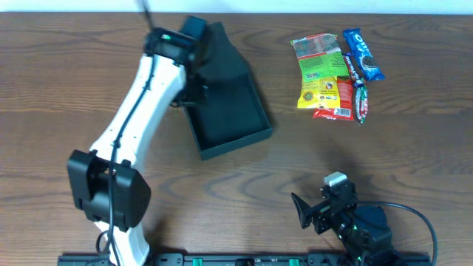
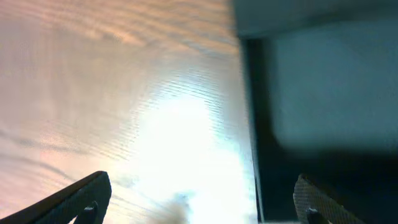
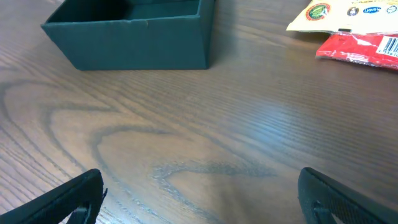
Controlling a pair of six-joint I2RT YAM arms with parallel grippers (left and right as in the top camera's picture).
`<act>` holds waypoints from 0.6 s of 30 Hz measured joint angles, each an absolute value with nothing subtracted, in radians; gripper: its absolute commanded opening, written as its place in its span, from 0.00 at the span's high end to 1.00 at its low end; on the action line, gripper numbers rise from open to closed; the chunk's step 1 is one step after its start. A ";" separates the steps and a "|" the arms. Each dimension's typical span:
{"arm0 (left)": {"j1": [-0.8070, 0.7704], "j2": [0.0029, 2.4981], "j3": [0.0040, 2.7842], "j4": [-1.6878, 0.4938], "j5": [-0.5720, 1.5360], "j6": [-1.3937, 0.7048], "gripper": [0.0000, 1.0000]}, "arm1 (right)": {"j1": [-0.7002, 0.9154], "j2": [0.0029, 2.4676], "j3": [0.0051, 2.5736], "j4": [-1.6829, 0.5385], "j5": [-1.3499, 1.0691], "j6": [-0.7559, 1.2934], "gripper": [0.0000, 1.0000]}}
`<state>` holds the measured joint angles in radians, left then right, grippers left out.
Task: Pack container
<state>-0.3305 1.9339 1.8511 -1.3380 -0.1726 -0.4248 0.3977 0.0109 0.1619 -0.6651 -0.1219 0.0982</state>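
Wooden table (image 1: 59, 81), two arms working from the near edge.

The container (image 1: 235, 145), a dark teal-black square box, sits left of the table's centre and lies at a slant to the table edges. Its lid (image 1: 225, 55) is swung open at the far side and tilted back. The tray looks empty inside, as far as the overhead view shows.

The left arm (image 1: 140, 103), in its white casing, reaches forward from the near-left base to the box's far-left side. The left gripper (image 2: 202, 199) has its jaws spread wide and holds nothing. In the wrist view one finger (image 2: 87, 196) is over bare wood, the other over the dark box side, with the box's edge running between them. Cannot tell whether either finger touches the cardboard.

The right gripper (image 3: 202, 199) sits low near the table's near-right edge, well apart from the box. Jaws wide, nothing between them, only bare table ahead. Its wrist view shows the box at the far upper left.

Snack packets lie in a cluster at the far right, well apart from the box:
- yellow-green packet (image 1: 319, 70)
- red packet (image 1: 338, 100), just beside it and overlapping its lower edge
- blue packet (image 1: 362, 55), on the right
- a narrow dark packet (image 1: 358, 89), lying along the red one

None of the packets is in the box.
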 measured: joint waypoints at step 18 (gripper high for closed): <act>-0.309 1.937 1.405 -0.922 0.040 -0.641 0.36 | 0.398 0.011 0.162 -0.665 -0.121 0.098 0.01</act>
